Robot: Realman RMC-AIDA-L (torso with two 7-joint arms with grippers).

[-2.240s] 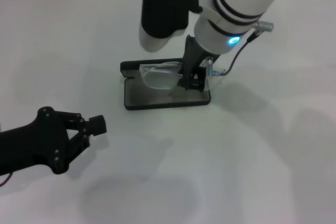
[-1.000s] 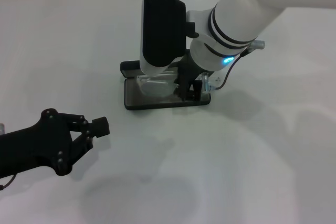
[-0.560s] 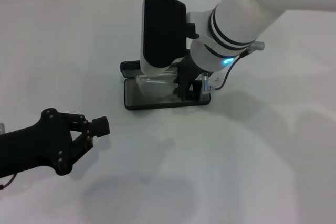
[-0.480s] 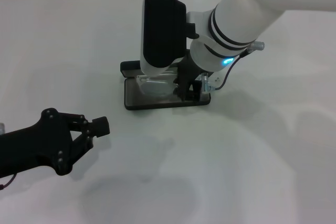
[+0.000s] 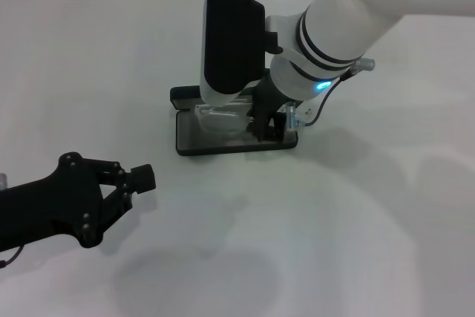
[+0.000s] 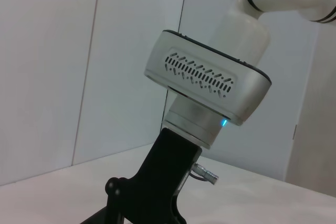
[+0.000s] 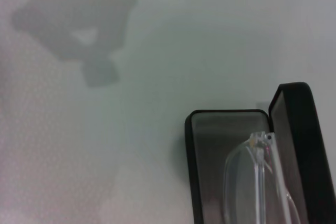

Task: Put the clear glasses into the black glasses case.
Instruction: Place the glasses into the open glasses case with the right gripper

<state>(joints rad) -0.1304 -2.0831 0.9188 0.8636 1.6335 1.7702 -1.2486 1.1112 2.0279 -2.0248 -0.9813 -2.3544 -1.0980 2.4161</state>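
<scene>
The black glasses case lies open at mid-table, its lid standing up at the far side. My right gripper reaches down into the case's right half and is shut on the clear glasses, which sit low over the grey lining. The right wrist view shows the clear glasses resting inside the open black glasses case, beside its raised lid. My left gripper hovers shut at the near left, well away from the case, holding nothing.
The white table stretches all around the case. My right arm's bulky wrist hangs over the back of the case and hides part of it. That same wrist shows in the left wrist view.
My right gripper has come down with the glasses from above the case into it, and over the last second it has barely shifted. The left arm has stayed almost still.
</scene>
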